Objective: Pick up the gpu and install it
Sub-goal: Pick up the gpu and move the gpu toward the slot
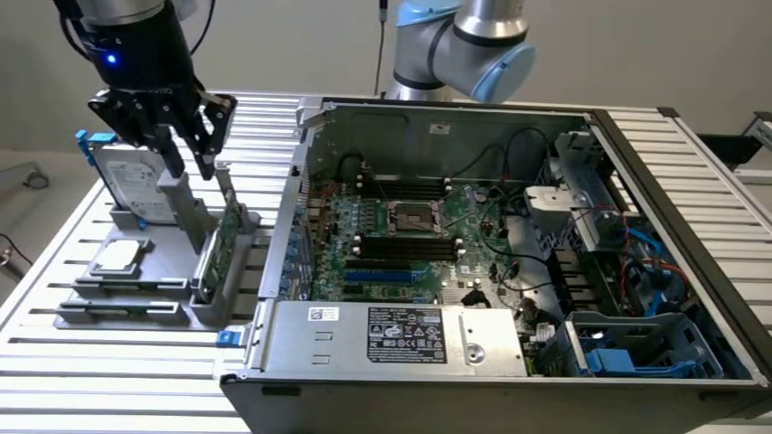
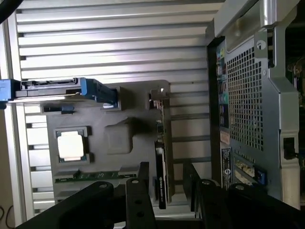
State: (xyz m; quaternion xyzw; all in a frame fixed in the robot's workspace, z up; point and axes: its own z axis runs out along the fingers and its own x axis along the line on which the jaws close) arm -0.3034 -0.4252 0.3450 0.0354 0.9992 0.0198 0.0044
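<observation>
Fingers [image 1: 169,154]: part open and holding nothing. I have them hanging tips-down over the grey holder [image 1: 121,318] at the exterior view's left.
Fingers from the wrist [image 2: 138,191]: one black finger on each side of the graphics card's thin edge, with a gap on both sides (no contact that I can make out).
Graphics card [image 1: 221,249]: standing on its long edge in a slot of the holder, on the side nearest the computer case [image 1: 458,107]. Its green board face shows in the exterior view, and it sits below the finger tips.
Graphics card from the wrist [image 2: 161,157]: a narrow strip seen edge-on, with the black cover near the fingers and the silver bracket at the far end.
Hard drive [image 1: 127,176]: silver with a blue frame, upright at the back of the holder, just beside the fingers in the exterior view. From the wrist [image 2: 47,88] I see it edge-on.
Chip [image 1: 121,256]: small, square and silver, lying flat in its own recess, well apart from the card; the wrist view [image 2: 71,145] agrees.
Memory stick [image 2: 90,175]: a green strip lying in a slot of the holder [image 2: 119,138], near the chip.
Computer case, inside: lid off and the main board [image 1: 410,226] exposed, with blue slots along its near edge and cables at the exterior view's right.
Computer case from the wrist [image 2: 248,95]: a perforated metal wall just beside the holder.
Bench [image 1: 72,362]: ribbed aluminium, carrying both holder and case.
</observation>
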